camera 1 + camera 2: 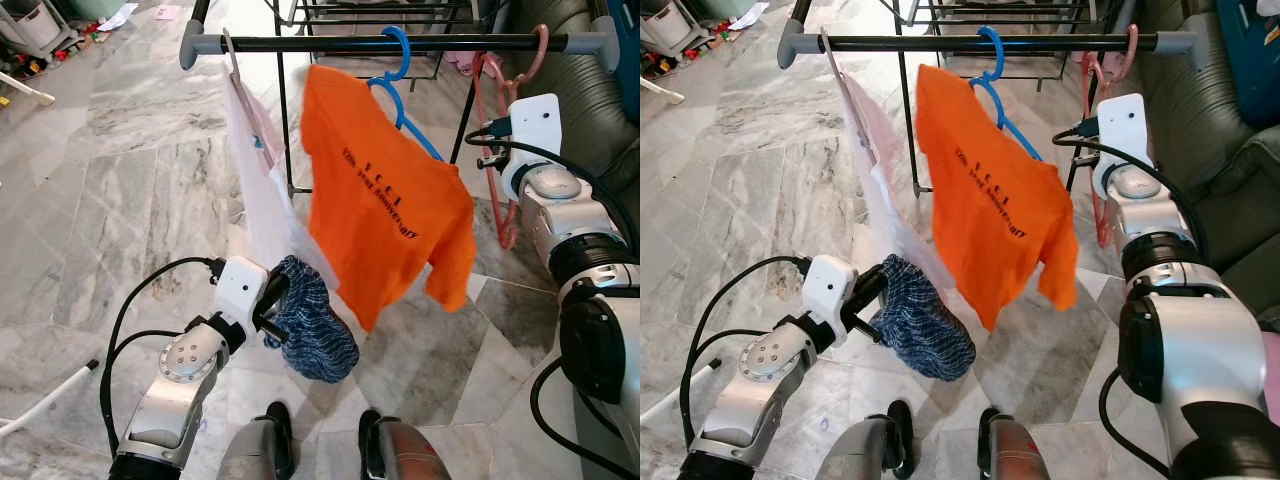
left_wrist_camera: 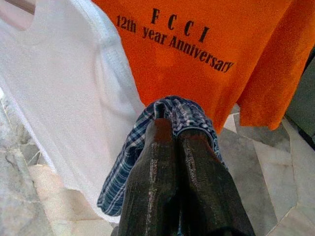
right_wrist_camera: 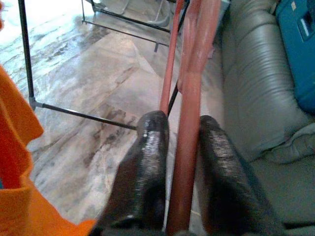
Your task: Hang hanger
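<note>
Three hangers are hooking over the black rail (image 1: 380, 43): a pale one carrying the white shirt (image 1: 262, 190), a blue hanger (image 1: 398, 90) carrying the orange shirt (image 1: 385, 200), and a bare pink hanger (image 1: 497, 130) at the right end, hook already over the rail. The job looks nearly done; what seems left is letting go and drawing the arm back. The right gripper (image 3: 179, 147) is pinching the pink hanger's stem (image 3: 189, 98) between its jaws. The left gripper (image 2: 178, 142), low and in front of the shirts, is holding its jaws pressed together on one blue checked cloth (image 1: 312, 320), not yet hung. One grey sofa (image 3: 256, 88) is sitting just beside the rail.
</note>
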`<state>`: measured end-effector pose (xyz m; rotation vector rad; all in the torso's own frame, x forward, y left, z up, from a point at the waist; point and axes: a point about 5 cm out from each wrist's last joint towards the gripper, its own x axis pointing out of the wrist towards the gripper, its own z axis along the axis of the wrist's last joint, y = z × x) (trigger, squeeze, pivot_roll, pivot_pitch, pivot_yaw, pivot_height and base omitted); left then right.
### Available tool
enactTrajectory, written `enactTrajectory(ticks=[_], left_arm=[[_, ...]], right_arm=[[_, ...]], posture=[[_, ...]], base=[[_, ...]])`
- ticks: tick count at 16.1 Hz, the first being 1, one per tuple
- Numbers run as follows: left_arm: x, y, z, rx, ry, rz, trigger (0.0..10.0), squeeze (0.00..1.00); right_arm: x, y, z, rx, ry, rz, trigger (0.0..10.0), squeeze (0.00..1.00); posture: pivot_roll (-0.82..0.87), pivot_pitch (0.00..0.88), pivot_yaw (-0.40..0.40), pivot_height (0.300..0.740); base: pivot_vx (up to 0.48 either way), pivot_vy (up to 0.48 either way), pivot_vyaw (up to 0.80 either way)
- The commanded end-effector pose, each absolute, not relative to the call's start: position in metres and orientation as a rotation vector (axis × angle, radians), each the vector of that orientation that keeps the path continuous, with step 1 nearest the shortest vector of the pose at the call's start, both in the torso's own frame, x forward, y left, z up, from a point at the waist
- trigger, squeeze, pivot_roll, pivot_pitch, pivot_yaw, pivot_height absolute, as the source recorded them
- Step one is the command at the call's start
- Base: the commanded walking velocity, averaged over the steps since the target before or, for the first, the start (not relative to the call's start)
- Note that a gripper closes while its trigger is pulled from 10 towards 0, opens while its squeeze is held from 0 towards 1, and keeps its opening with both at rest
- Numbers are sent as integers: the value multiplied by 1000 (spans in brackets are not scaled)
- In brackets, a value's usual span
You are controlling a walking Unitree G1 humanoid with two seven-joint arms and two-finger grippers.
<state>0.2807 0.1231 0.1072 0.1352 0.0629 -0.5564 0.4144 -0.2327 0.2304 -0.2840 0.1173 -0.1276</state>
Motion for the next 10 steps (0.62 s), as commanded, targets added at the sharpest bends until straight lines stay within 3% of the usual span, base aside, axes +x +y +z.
enactTrajectory(ticks=[1,3,4,5,6,10], left_arm=[[279,125,102,145,79,-551,10000,0],[279,124,102,145,82,-555,10000,0],[280,123,101,146,84,-559,10000,0],[280,123,101,147,85,-561,10000,0],[281,122,101,149,86,-565,10000,0],[283,119,101,152,87,-573,10000,0]], right_arm=[[412,-239,224,-262,159,-152,471,0],[411,-243,220,-242,172,-169,431,0],[409,-246,216,-218,186,-188,1137,0],[408,-248,215,-204,190,-196,1020,0],[408,-248,215,-205,190,-194,275,0],[407,-251,213,-217,199,-193,0,0]], posture=[[68,254,53,740],[67,249,55,740],[64,247,57,740],[63,246,58,740],[62,244,59,740],[56,239,61,740]], base=[[0,0,0],[0,0,0],[0,0,0],[0,0,0],[0,0,0],[0,0,0]])
